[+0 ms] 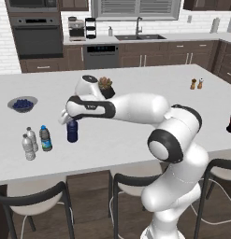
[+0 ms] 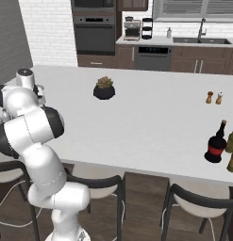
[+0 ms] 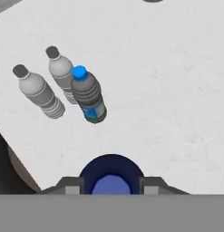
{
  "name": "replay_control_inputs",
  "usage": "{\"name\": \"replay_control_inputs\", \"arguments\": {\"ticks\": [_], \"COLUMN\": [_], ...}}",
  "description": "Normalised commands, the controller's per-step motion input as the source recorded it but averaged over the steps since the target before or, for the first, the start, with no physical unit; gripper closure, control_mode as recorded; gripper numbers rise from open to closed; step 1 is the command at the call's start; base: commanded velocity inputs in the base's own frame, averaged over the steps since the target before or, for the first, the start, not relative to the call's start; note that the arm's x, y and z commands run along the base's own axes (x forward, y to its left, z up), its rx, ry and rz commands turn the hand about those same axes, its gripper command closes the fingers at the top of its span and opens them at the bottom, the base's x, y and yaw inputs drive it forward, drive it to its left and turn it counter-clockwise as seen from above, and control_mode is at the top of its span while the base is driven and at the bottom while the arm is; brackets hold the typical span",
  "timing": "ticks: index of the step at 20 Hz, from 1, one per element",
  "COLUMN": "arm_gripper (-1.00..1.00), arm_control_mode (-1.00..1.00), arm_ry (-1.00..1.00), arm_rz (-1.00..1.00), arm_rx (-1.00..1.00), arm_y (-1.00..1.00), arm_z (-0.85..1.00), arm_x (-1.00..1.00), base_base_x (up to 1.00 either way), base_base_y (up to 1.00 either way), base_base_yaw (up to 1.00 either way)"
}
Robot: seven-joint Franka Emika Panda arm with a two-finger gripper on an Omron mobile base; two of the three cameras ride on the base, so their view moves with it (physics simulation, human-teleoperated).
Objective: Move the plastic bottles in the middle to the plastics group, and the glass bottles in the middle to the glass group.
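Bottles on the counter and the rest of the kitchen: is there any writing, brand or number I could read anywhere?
No text can be read anywhere.
Blue-capped bottle: blue label, print too blurred to read.
Dark bottle: plain red band, no words visible.
Dark blue bottle under the claw: no label showing.
Oven: no legible markings.

I see a solid dark blue bottle (image 1: 72, 130), a clear bottle with blue cap and label (image 1: 45, 138), two clear ribbed dark-grey-capped bottles (image 1: 29, 144), a dark red-banded bottle (image 2: 215, 144), all on a white surface (image 1: 135, 88).
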Motion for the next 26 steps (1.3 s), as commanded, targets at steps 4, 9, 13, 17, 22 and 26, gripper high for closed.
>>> {"name": "replay_control_inputs", "arguments": {"ticks": [4, 9, 13, 17, 22, 26], "arm_gripper": [1.0, 1.0, 1.0, 1.0, 1.0, 1.0], "arm_control_mode": [-1.0, -1.0, -1.0, -1.0, -1.0, -1.0], "arm_ry": [-0.03, -0.09, -0.09, -0.06, -0.03, 0.0], "arm_rz": [0.01, 0.02, 0.02, 0.02, 0.02, 0.0], "arm_rx": [0.0, 0.0, 0.0, 0.0, 0.0, 0.0], "arm_y": [0.06, 0.15, 0.13, 0.11, 0.1, 0.0], "arm_z": [-0.18, -0.46, -0.43, -0.16, -0.17, -0.34], "arm_x": [0.0, 0.0, 0.0, 0.0, 0.0, 0.0], "base_base_x": [0.0, 0.0, 0.0, 0.0, 0.0, 0.0], "base_base_y": [0.0, 0.0, 0.0, 0.0, 0.0, 0.0], "base_base_yaw": [0.0, 0.0, 0.0, 0.0, 0.0, 0.0]}}
